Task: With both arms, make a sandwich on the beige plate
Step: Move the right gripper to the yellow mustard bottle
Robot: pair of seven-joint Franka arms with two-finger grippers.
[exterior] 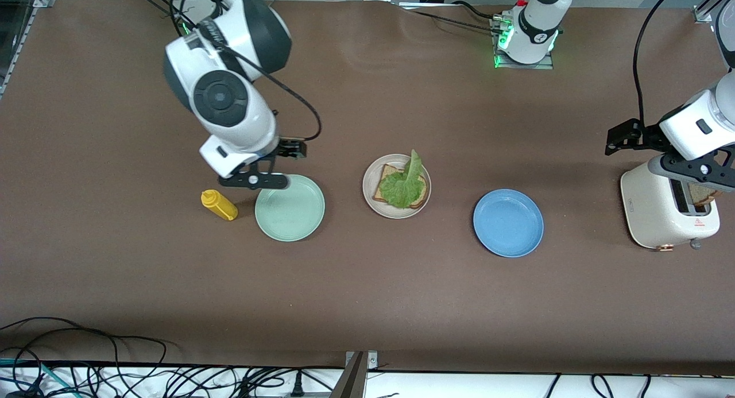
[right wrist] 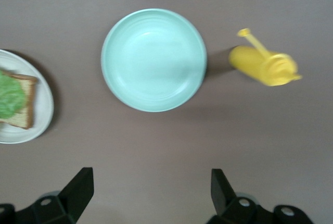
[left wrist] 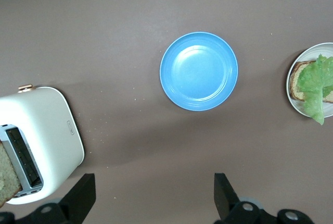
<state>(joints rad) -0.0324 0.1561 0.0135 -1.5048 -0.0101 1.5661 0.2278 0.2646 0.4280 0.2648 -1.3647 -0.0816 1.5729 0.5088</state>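
Note:
The beige plate (exterior: 371, 177) (left wrist: 307, 55) (right wrist: 45, 99) sits mid-table between a mint green plate and a blue plate. It holds the sandwich as an open stack: one brown bread slice (exterior: 386, 186) (right wrist: 25, 107) with a ruffled lettuce leaf (exterior: 405, 182) (left wrist: 318, 86) (right wrist: 9, 96) on top. Another bread slice (exterior: 703, 194) (left wrist: 7, 177) stands in a toaster slot. My right gripper (exterior: 254, 180) (right wrist: 151, 193) hangs open over the table beside the mint plate, holding nothing. Open and empty too, my left gripper (exterior: 697, 177) (left wrist: 153, 195) hovers by the toaster.
A cream toaster (exterior: 660, 208) (left wrist: 49, 130) stands at the left arm's end. The blue plate (exterior: 508, 223) (left wrist: 199, 71) and the mint green plate (exterior: 290, 208) (right wrist: 153, 60) are bare. A yellow mustard bottle (exterior: 219, 205) (right wrist: 265, 66) lies beside the mint plate.

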